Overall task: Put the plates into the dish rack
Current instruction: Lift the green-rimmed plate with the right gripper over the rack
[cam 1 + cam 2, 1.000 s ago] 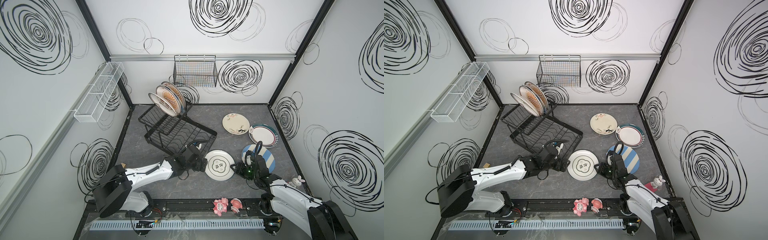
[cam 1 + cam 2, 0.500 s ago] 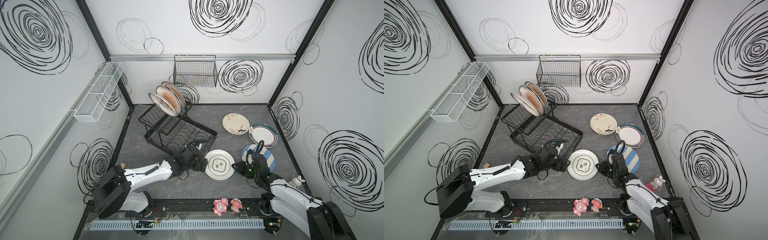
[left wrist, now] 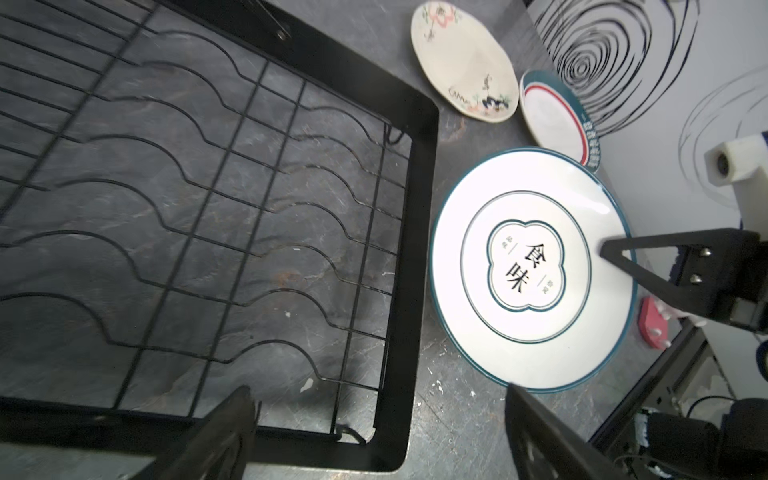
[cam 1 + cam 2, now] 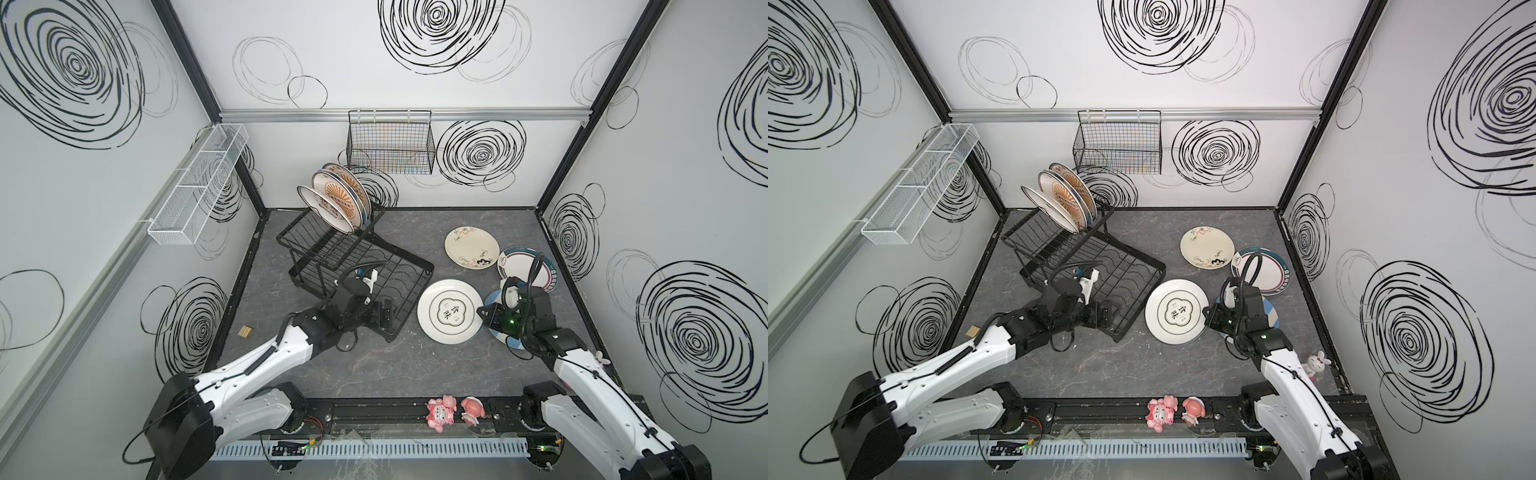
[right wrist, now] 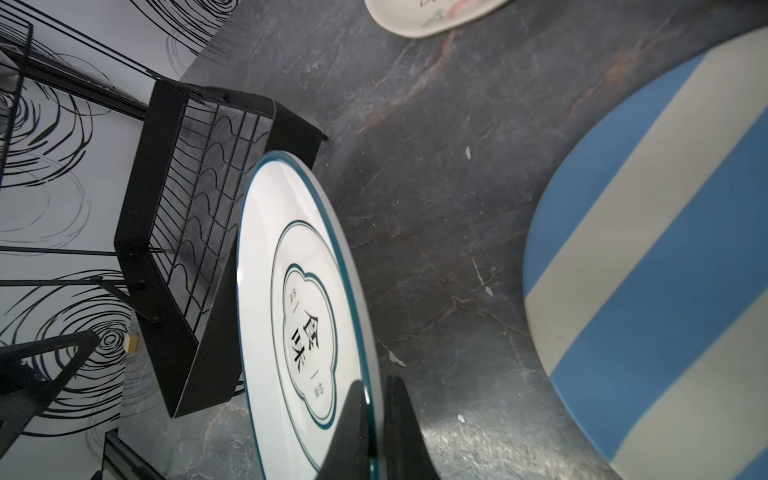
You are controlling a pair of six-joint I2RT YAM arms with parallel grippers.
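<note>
The white plate with the green medallion is held up off the table just right of the dish rack. My right gripper is shut on its right rim, one finger on top and one beneath. My left gripper hangs open over the rack's near corner with nothing between its fingers. Three plates stand in the upper basket. A cream plate with small drawings, a teal-rimmed plate and a blue-striped plate lie on the floor; my right arm partly covers the striped one.
A boxy black wire basket hangs on the back wall and a long white mesh basket on the left wall. Pink figurines sit at the front rail, a wooden block by the left wall, a bunny figurine at the right wall.
My right gripper's jaws have closed on the medallion plate's rim. The left arm has risen and shifted a little; the other plates have not moved.
</note>
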